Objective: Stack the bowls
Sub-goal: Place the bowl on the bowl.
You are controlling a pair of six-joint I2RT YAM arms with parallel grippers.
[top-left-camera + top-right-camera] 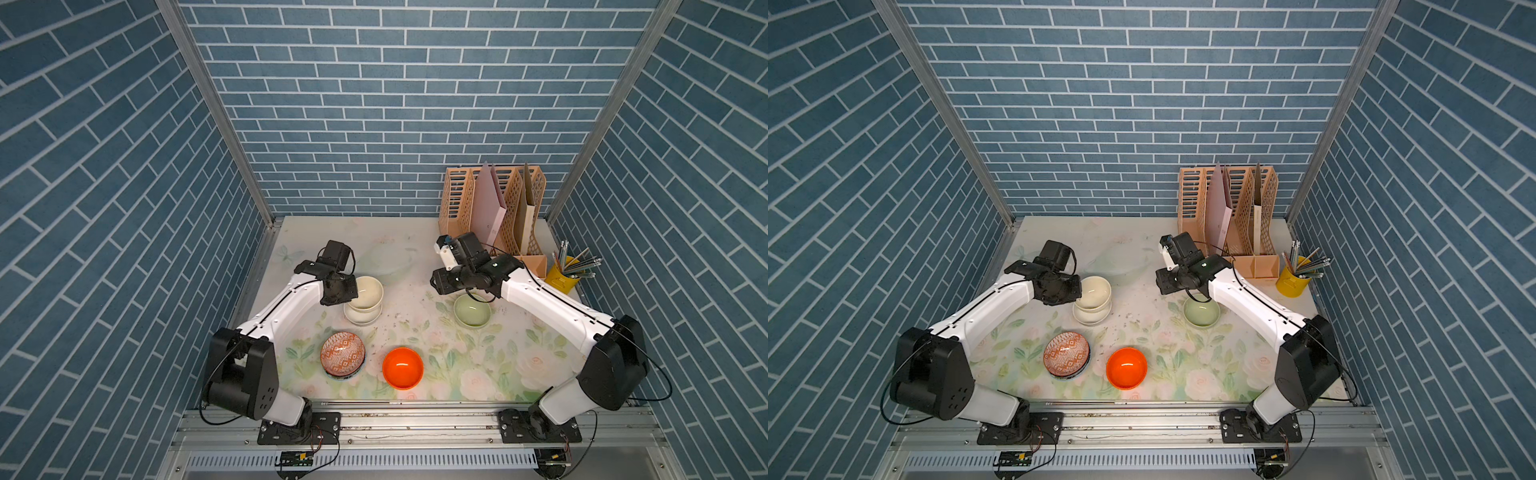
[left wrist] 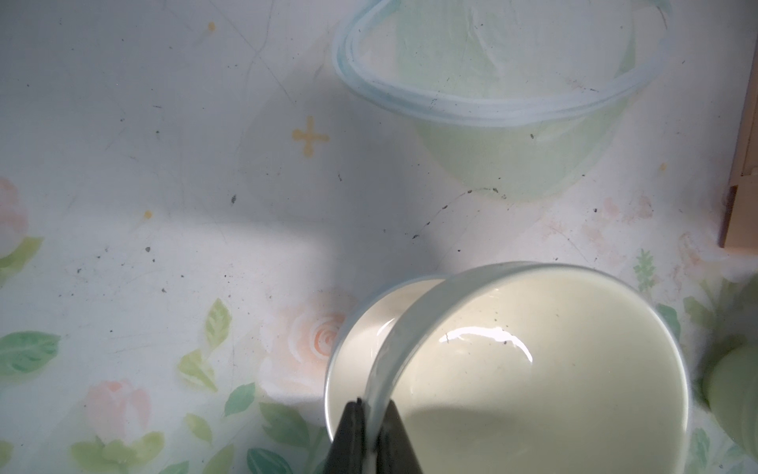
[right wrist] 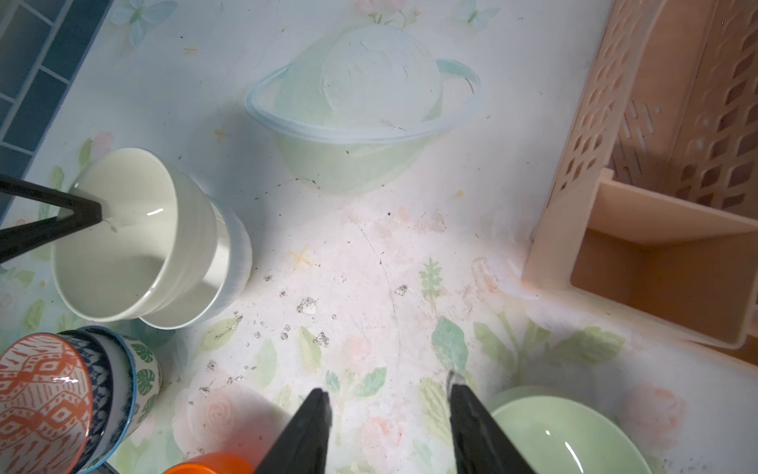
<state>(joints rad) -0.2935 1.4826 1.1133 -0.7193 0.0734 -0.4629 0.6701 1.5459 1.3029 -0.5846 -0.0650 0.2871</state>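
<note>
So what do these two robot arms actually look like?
The left arm and right arm match: white tube-like links joined by chunky black joint housings, with thin black cables looping alongside. The jaws are slim black wedges tapering to points.

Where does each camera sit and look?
Both top views: high in front, facing down at table and back wall; left arm and right arm show.
Left wrist: on the left arm, facing down; left hand pinches the rim of the cream bowl.
Right wrist: on the right arm, facing down at pale green bowl; open right hand shows.
Shared: all show the cream bowl.
</note>
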